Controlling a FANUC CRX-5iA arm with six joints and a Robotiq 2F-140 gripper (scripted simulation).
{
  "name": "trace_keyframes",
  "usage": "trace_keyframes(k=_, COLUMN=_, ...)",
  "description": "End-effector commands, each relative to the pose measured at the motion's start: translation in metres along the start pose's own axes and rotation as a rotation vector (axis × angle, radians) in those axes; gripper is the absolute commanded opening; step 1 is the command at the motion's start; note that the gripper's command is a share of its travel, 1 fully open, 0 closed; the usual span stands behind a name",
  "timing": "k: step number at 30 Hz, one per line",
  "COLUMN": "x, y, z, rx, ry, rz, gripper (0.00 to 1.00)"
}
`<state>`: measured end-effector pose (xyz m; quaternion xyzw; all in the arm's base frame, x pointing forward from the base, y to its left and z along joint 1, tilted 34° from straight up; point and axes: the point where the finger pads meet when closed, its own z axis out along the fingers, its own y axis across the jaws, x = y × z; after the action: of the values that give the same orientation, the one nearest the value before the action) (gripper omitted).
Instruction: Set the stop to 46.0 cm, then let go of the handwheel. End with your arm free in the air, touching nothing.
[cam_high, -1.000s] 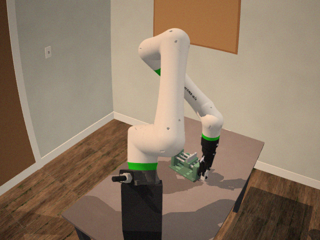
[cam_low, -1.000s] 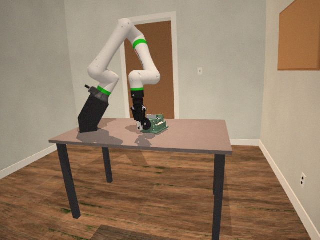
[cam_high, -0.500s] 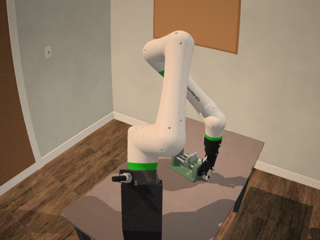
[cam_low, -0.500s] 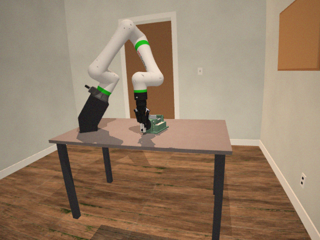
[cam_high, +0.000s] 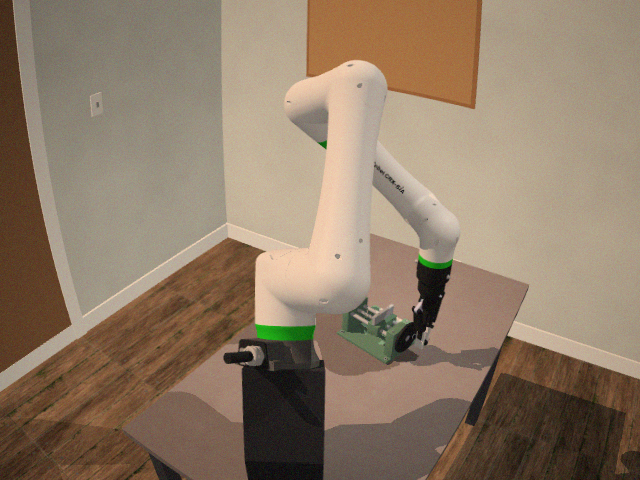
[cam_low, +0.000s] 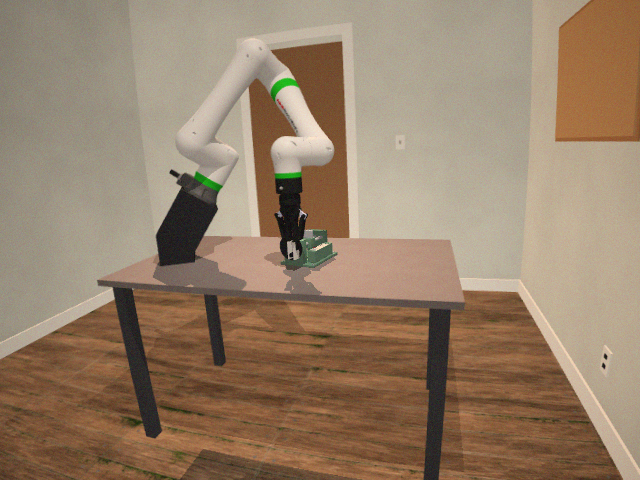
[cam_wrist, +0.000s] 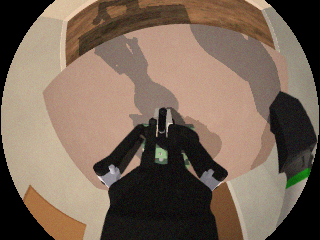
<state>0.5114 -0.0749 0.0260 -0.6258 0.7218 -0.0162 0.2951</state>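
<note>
One white arm (cam_high: 348, 170) (cam_low: 222, 103) with green bands rises from a black pedestal (cam_high: 284, 413) (cam_low: 180, 227) (cam_wrist: 295, 125) mounted at one end of the desk (cam_high: 465, 310) (cam_low: 387, 268) (cam_wrist: 90, 100), bends high over it and drops its wrist almost straight down. From where I stand, the end effector (cam_high: 422, 342) (cam_low: 293, 252) (cam_wrist: 162, 114) points down at the outer face of the black handwheel (cam_high: 404, 338) (cam_low: 283, 246), its narrow fingers clenched on the wheel's small dark grip (cam_wrist: 162, 116), which shows between the pale fingertips in the wrist view.

The handwheel stands upright at the end of a green fixture (cam_high: 369, 345) (cam_low: 321, 253) (cam_wrist: 161, 156), whose flat base sits on the desk. Pale rods (cam_high: 363, 316) run lengthwise between its upright ends, and a light grey plate, the stop (cam_high: 383, 314) (cam_low: 308, 234), stands across them, between the two ends. No scale is readable from here, so I can't tell what the stop is set to. The wheel hasn't been let go.

Strong shadows of the arm fall over the desk. Behind it all are a brown door (cam_high: 31, 232) (cam_low: 310, 129) (cam_wrist: 225, 210) in a white frame and an orange-brown board (cam_high: 398, 51) (cam_low: 599, 87) (cam_wrist: 55, 215) on another wall.
</note>
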Motion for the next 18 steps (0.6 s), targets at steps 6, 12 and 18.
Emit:
trace_keyframes(k=6, x=0.000, y=-0.001, z=-0.021, rx=-0.001, ry=0.000, rz=0.000, gripper=0.04)
trace_keyframes(k=12, x=0.000, y=0.002, z=-0.030, rx=-0.001, ry=0.000, rz=0.000, gripper=0.04)
trace_keyframes(k=18, x=0.000, y=0.010, z=-0.039, rx=-0.001, ry=0.000, rz=0.000, gripper=0.04)
